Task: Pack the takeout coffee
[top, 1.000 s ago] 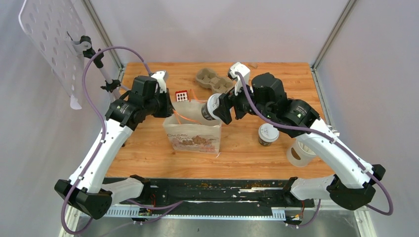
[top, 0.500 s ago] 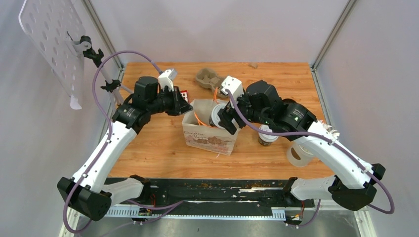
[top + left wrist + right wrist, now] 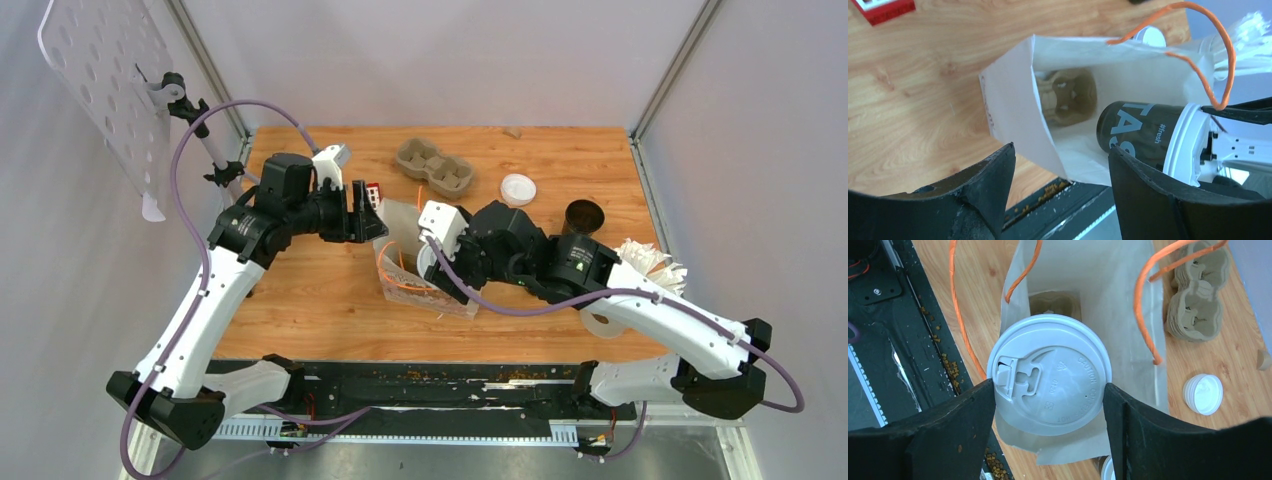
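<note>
A takeout coffee cup, dark-sided with a white lid, is pinched across the lid by my right gripper. The cup lies on its side in the mouth of the white paper bag, which has orange handles. In the top view the bag leans over at mid-table with my right gripper at its opening. My left gripper hangs open just left of the bag; in its wrist view the bag's edge shows between its spread fingers without being pinched. A piece of pulp tray sits at the bag's bottom.
A moulded pulp tray lies at the back, a red box by my left gripper. To the right are a loose white lid, an open dark cup and a holder of white sticks. Another white lid peeks beneath my right gripper.
My left gripper has opened and let go of the bag's edge. The right arm has carried the cup down into the bag's mouth, and the bag has tipped over.
</note>
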### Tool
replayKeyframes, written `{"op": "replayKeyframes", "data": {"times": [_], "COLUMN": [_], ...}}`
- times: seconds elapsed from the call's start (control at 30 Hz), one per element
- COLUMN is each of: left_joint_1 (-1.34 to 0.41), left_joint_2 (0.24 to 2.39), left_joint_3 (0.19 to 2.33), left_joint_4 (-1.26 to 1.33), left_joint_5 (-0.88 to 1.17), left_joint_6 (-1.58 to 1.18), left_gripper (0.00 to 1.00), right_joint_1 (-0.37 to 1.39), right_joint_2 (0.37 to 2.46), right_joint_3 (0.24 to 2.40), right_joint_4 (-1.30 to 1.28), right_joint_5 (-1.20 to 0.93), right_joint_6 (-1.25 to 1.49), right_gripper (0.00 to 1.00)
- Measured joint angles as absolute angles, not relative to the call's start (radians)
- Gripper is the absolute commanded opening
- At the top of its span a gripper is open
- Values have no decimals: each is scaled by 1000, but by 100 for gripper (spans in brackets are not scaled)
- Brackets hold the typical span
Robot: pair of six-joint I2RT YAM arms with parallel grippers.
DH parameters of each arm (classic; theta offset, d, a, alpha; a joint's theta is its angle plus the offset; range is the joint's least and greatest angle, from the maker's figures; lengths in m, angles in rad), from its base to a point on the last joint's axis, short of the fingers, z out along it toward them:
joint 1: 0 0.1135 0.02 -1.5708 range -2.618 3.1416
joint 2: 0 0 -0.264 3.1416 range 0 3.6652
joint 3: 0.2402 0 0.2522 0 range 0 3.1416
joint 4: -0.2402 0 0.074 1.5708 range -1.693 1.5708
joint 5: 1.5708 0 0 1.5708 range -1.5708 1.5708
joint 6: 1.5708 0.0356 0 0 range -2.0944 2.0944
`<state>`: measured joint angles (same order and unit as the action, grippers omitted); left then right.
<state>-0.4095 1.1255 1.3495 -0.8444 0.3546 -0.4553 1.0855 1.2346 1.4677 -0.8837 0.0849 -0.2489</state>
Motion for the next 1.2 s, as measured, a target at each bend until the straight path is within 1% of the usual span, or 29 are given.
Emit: {"op": "replayKeyframes", "data": {"times": [0.27,0.47,0.53,0.63,0.67,0.8,0.87,0.9,1.03,1.2], "left_joint_1": [-410,-410,-410,-410,-410,-410,-410,-410,-410,-413], "left_joint_2": [1109,1109,1111,1119,1121,1126,1126,1127,1127,1126], "left_joint_3": [1329,1329,1329,1329,1329,1325,1313,1306,1272,1250], "left_joint_4": [-918,-918,-918,-918,-918,-908,-889,-879,-809,-696], "left_joint_5": [377,384,390,398,401,411,420,427,461,501], "left_joint_6": [-432,-432,-432,-432,-432,-429,-424,-423,-418,-392], "left_gripper": [79,73,68,57,52,21,10,7,2,1], "right_joint_1": [1199,1222,1226,1236,1238,1247,1247,1247,1246,1178], "right_joint_2": [1202,1192,1191,1192,1192,1195,1202,1205,1216,1243], "right_joint_3": [1404,1394,1392,1392,1392,1392,1392,1392,1392,1414], "right_joint_4": [-868,-868,-869,-869,-869,-870,-870,-868,-857,-834], "right_joint_5": [164,182,185,186,187,191,198,204,249,279], "right_joint_6": [-253,-252,-252,-251,-251,-247,-247,-247,-257,-299], "right_gripper": [67,67,67,67,67,67,67,67,66,66]}}
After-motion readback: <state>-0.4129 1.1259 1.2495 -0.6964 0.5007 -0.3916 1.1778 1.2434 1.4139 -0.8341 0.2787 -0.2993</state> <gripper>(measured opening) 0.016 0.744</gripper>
